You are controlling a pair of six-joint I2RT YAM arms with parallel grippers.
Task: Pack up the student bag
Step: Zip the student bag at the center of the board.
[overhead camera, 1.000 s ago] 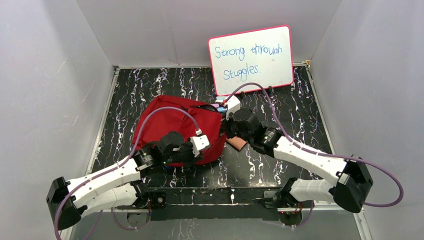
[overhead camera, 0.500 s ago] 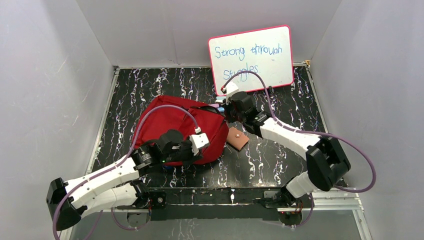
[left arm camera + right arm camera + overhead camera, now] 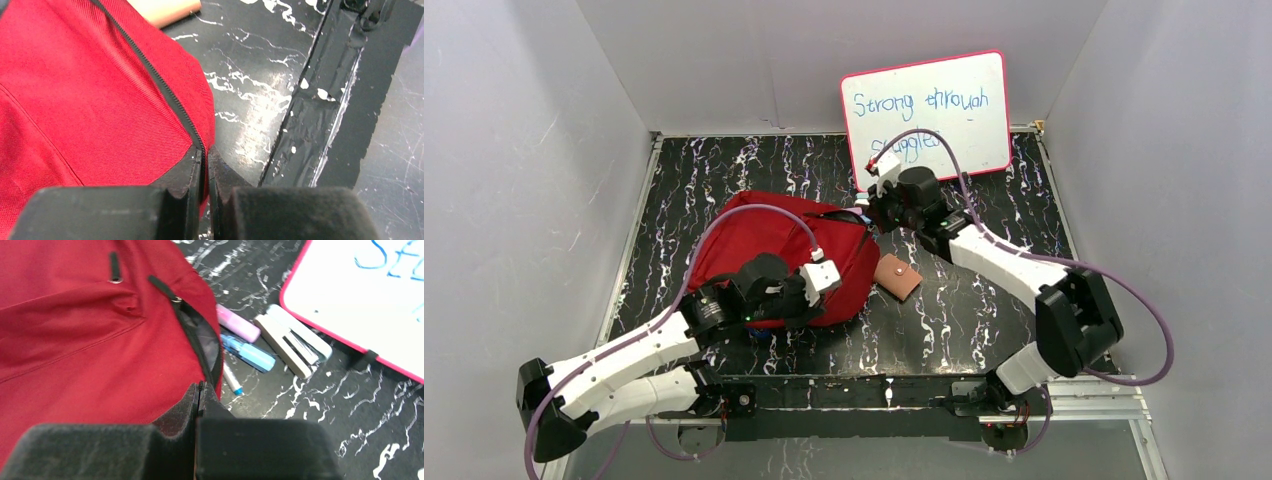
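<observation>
The student bag (image 3: 759, 245), a red fabric backpack, lies on the left half of the black marbled table. My left gripper (image 3: 809, 300) is at its near right edge, and in the left wrist view it (image 3: 206, 151) is shut on the bag's (image 3: 75, 100) black zipper seam. At the bag's far right corner my right gripper (image 3: 871, 215) is also shut; the right wrist view shows it (image 3: 200, 386) pinching the zipper end of the bag (image 3: 90, 350). Above it, the zipper gapes a little and grey lining (image 3: 207, 340) shows.
A tan wallet (image 3: 897, 275) lies right of the bag. A pink highlighter (image 3: 238, 326), a blue one (image 3: 249, 352), a white pen (image 3: 231, 380) and a pale stapler lie by the whiteboard (image 3: 927, 118). Grey walls enclose the table.
My right arm has swung back toward the whiteboard with the bag's corner in its grip, uncovering the wallet. The left gripper has shifted slightly while holding the bag's edge.
</observation>
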